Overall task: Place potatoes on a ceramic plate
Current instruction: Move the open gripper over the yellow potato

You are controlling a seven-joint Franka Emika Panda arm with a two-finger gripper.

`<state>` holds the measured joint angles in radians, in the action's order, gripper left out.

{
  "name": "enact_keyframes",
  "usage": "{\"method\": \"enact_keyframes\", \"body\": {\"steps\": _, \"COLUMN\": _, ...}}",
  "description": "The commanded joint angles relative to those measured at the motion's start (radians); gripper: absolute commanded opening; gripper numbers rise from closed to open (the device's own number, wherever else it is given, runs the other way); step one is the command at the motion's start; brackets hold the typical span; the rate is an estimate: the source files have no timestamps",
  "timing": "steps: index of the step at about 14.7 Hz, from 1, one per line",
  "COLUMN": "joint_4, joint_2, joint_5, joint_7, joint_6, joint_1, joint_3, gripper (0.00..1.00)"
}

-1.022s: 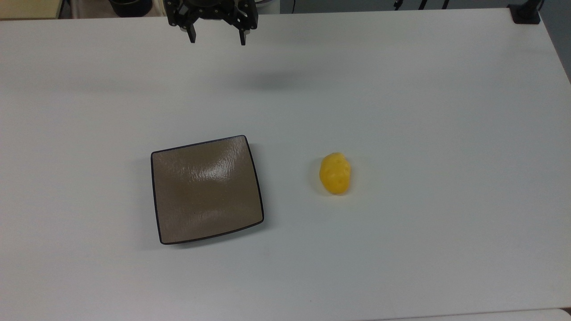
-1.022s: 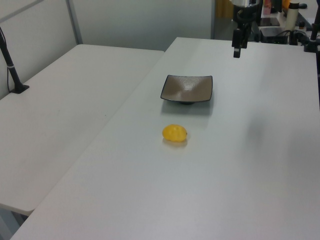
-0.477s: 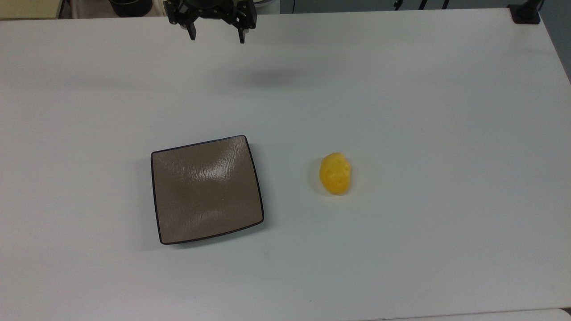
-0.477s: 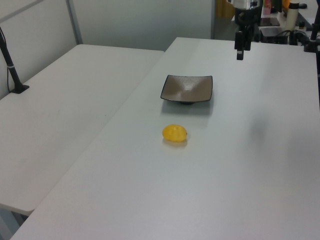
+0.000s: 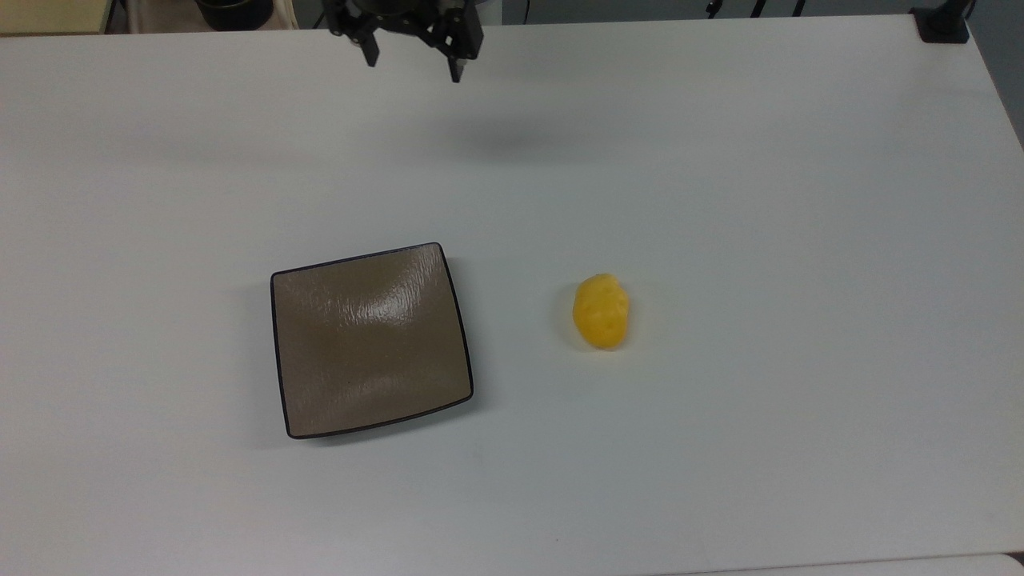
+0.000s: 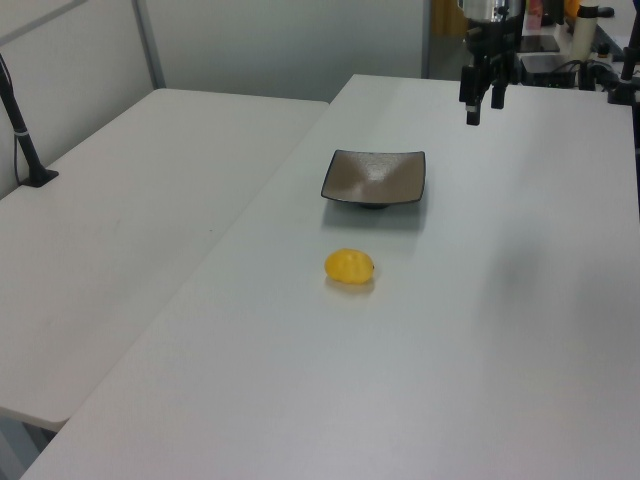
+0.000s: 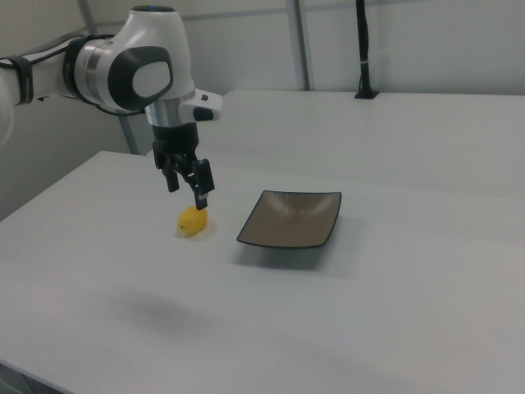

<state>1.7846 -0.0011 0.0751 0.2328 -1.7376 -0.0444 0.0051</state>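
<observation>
A small yellow lumpy potato [image 5: 601, 311] lies on the white table, to the right of the plate in the top view. It also shows as the potato [image 6: 349, 266] and the potato [image 7: 193, 221]. The square brown plate [image 5: 370, 339] with a thin black rim is bare; plate [image 6: 374, 178], plate [image 7: 290, 218]. My gripper [image 5: 413, 68] hangs open and holds nothing, high above the table near its far edge in the top view, well away from both. It is also the gripper [image 6: 483, 103] and the gripper [image 7: 187, 190].
The white table [image 5: 720, 200] is wide and bare around both objects. A second white table [image 6: 130, 190] adjoins on the left view's left. A black clamp post [image 5: 944, 22] stands at the top view's far right corner. Clutter [image 6: 570, 40] sits behind the arm.
The gripper has shifted to the right in the top view and turned slightly about its axis. Potato and plate have not moved.
</observation>
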Motion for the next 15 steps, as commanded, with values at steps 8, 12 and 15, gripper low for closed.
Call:
{"method": "enact_keyframes", "body": {"steps": 8, "joint_4": -0.054, "joint_2": 0.139, "joint_5": 0.032, "joint_7": 0.517, "joint_6": -0.294, "joint_1": -0.006, "joint_3": 0.206, "gripper": 1.00}}
{"method": "enact_keyframes", "body": {"steps": 12, "joint_4": -0.094, "joint_2": 0.214, "joint_5": 0.020, "joint_7": 0.680, "joint_6": -0.376, "joint_1": -0.055, "joint_3": 0.216, "gripper": 1.00}}
{"method": "enact_keyframes", "body": {"steps": 15, "joint_4": -0.183, "joint_2": 0.305, "joint_5": -0.017, "joint_7": 0.715, "joint_6": -0.396, "joint_1": -0.089, "joint_3": 0.216, "gripper": 1.00}}
